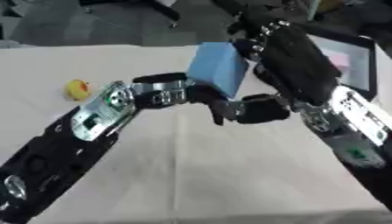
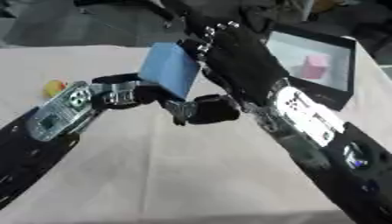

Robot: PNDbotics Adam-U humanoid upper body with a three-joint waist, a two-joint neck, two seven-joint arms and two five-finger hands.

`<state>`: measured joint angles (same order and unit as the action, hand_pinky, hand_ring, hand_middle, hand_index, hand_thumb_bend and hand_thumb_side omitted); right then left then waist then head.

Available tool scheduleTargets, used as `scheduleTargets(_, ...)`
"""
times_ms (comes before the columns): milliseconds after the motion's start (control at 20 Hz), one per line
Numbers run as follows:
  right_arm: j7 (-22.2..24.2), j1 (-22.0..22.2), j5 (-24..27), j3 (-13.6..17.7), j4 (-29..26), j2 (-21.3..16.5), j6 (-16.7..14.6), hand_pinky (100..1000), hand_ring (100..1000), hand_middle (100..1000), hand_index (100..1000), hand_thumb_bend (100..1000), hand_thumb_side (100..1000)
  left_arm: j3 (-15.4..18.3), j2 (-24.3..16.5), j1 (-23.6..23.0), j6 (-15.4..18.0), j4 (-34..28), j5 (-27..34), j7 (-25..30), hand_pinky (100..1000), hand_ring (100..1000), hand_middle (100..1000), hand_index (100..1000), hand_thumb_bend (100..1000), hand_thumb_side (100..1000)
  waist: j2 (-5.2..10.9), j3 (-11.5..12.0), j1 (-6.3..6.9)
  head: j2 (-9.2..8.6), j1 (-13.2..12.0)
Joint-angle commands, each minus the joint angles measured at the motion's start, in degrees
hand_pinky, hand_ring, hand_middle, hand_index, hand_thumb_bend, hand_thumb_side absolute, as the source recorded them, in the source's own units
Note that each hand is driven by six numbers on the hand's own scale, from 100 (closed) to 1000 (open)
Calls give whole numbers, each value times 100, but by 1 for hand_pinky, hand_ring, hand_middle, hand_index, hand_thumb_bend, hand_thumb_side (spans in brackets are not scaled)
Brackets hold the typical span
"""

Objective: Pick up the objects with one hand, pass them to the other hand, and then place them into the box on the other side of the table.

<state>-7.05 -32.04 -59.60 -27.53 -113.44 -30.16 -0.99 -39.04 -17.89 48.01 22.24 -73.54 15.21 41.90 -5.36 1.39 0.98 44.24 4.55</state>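
The blue block (image 1: pixel 217 68) is up in the air above the middle of the worktop (image 1: pixel 229 175), between your two hands. It is tilted, with one corner pointing up and away from you. Your left hand (image 1: pixel 180 89) comes from the left side and meets the block at its lower left edge, the fingers curled against it. Your right hand (image 2: pixel 229 57) comes from the right and lies against the block's right face, with the fingers at its upper right. Both hands touch the block, but you cannot tell from these views which one carries it, because the right hand covers much of that side.

Around it, a small yellow object (image 1: pixel 76 89), round in shape, lies on the worktop at the far left, well apart from the hands. On the far right stands the box (image 2: pixel 343 94) with a black rim, and a pink block (image 2: pixel 314 66) is inside it. Your right forearm crosses in front of the box's near left part and hides it.
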Motion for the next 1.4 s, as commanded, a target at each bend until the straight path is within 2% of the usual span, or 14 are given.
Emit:
scheduleTargets(50, -84, -73, -122, 103, -115, -130, 79, 571, 683, 1000, 306, 100, 849, -65, -219, -67, 1995, 446, -798, 1007, 685, 625, 518, 749, 100, 1000, 82, -9, 5, -12, 40)
scheduleTargets(150, -69, -57, -196, 117, -115, -162, 99, 578, 681, 1000, 307, 100, 858, -79, -256, -222, 2654, 893, -1393, 1007, 685, 624, 517, 747, 100, 1000, 82, -7, 21, -12, 68)
scheduleTargets(250, -49, -44, -269, 137, -115, -185, 112, 588, 679, 1000, 308, 100, 873, -88, -263, -336, 2896, 1090, -1866, 1007, 684, 623, 517, 747, 100, 1000, 83, -4, 35, -12, 92)
scheduleTargets(450, -38, -13, -398, 190, -115, -218, 142, 602, 677, 1000, 310, 100, 891, -100, -348, -470, 2968, 1104, -2268, 1007, 682, 619, 514, 744, 100, 1000, 90, -1, 33, -12, 133)
scheduleTargets(650, -69, 58, -457, 272, -115, -340, 166, 625, 675, 1000, 315, 100, 926, 55, -648, -555, 2972, 926, -2230, 1007, 681, 619, 513, 743, 100, 1000, 110, 15, 28, -12, 242)
scheduleTargets(700, -75, 93, -463, 298, -115, -409, 172, 627, 675, 1000, 316, 100, 933, 120, -760, -570, 2972, 830, -2152, 1007, 681, 618, 512, 742, 100, 973, 116, 32, 36, -12, 310)
scheduleTargets(900, -64, 474, -406, 554, -115, -948, 392, 635, 678, 1000, 322, 100, 954, 519, -1403, -679, 2972, 16, -1287, 1007, 682, 622, 512, 744, 100, 817, 131, 160, 100, -12, 729)
scheduleTargets(1000, -56, 746, -322, 785, -115, -1253, 672, 587, 683, 1000, 320, 100, 901, 815, -1773, -767, 2972, -523, -617, 1007, 682, 623, 512, 746, 100, 713, 129, 242, 133, -12, 965)
scheduleTargets(1150, 39, 1219, -142, 1210, -115, -1693, 1353, 531, 690, 1000, 319, 100, 835, 1373, -2233, -895, 2920, -1249, 539, 1007, 684, 627, 513, 749, 100, 544, 101, 429, 179, -12, 1376)
scheduleTargets(1250, 100, 1491, -57, 1507, -115, -1910, 1834, 505, 693, 1000, 320, 104, 798, 1746, -2404, -969, 2664, -1673, 1255, 1007, 684, 628, 515, 749, 100, 508, 68, 566, 204, -23, 1633)
scheduleTargets(1400, 189, 1805, 77, 1960, -108, -2167, 2609, 442, 700, 1000, 321, 271, 689, 2363, -2540, -1100, 1900, -2293, 2271, 1007, 682, 628, 514, 748, 100, 475, -15, 801, 214, -141, 1987)
